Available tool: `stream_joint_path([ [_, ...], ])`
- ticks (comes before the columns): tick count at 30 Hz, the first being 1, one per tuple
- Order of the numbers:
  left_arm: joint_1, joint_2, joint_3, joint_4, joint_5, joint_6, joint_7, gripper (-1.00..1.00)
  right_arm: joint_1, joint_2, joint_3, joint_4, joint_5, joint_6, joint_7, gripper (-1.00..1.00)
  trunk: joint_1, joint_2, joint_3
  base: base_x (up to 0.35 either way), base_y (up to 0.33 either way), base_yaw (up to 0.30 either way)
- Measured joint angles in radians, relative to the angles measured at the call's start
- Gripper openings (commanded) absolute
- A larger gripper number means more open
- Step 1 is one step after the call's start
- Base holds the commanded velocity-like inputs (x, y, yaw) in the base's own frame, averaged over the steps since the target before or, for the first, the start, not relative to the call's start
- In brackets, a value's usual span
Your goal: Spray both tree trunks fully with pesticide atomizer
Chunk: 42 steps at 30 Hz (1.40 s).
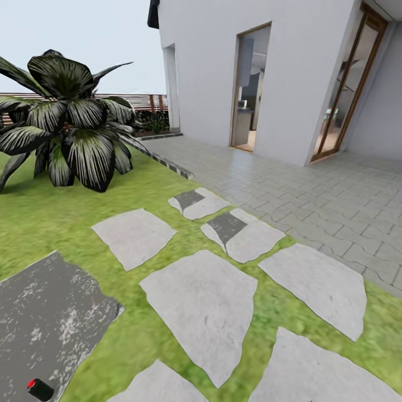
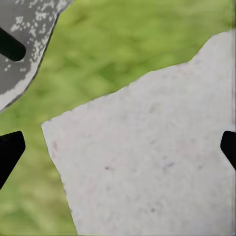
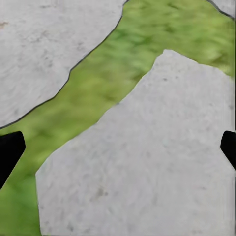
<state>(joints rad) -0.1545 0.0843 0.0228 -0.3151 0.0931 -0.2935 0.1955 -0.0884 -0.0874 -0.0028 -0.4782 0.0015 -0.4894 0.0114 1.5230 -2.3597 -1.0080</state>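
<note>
Both my grippers hang spread and empty — left gripper [image 2: 118, 147] over a pale stepping stone [image 2: 147, 162], right gripper [image 3: 118, 147] over another slab [image 3: 147, 167]. Only fingertips [image 2: 10, 152] show, cut off at the edges. Under them, lawn [image 1: 44, 212]; a small red-capped object [image 1: 39, 389] I can't identify.

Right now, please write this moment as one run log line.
phase: in transit | ground: stepping stones in lawn | left claw: open, empty | right claw: open, empty | nearby: palm, patio
</note>
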Motion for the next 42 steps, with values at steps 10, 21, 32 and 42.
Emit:
stream_joint_path([
  [10, 0.000, 0.000, 0.000, 0.000, 0.000, 0.000, 0.000, 1.00, 0.000, 0.000, 0.000, -0.001, 0.000, 0.000, 0.001, 1.00, 0.000, 0.000, 0.000, 0.302, -0.172, 0.087],
  [21, 0.000, 0.000, 0.000, 0.000, 0.000, 0.000, 0.000, 1.00, 0.000, 0.000, 0.000, -0.002, 0.000, 0.000, 0.001, 1.00, 0.000, 0.000, 0.000, 0.301, -0.194, 0.227],
  [32, 0.000, 0.000, 0.000, 0.000, 0.000, 0.000, 0.000, 1.00, 0.000, 0.002, 0.004, -0.004, 0.000, 0.000, 0.001, 1.00, 0.000, 0.000, 0.000, 0.300, -0.197, 0.273],
  [42, 0.000, 0.000, 0.000, 0.000, 0.000, 0.000, 0.000, 1.00, 0.000, 0.002, 0.004, -0.004, 0.000, 0.000, 0.001, 1.00, 0.000, 0.000, 0.000, 0.290, -0.197, 0.276],
])
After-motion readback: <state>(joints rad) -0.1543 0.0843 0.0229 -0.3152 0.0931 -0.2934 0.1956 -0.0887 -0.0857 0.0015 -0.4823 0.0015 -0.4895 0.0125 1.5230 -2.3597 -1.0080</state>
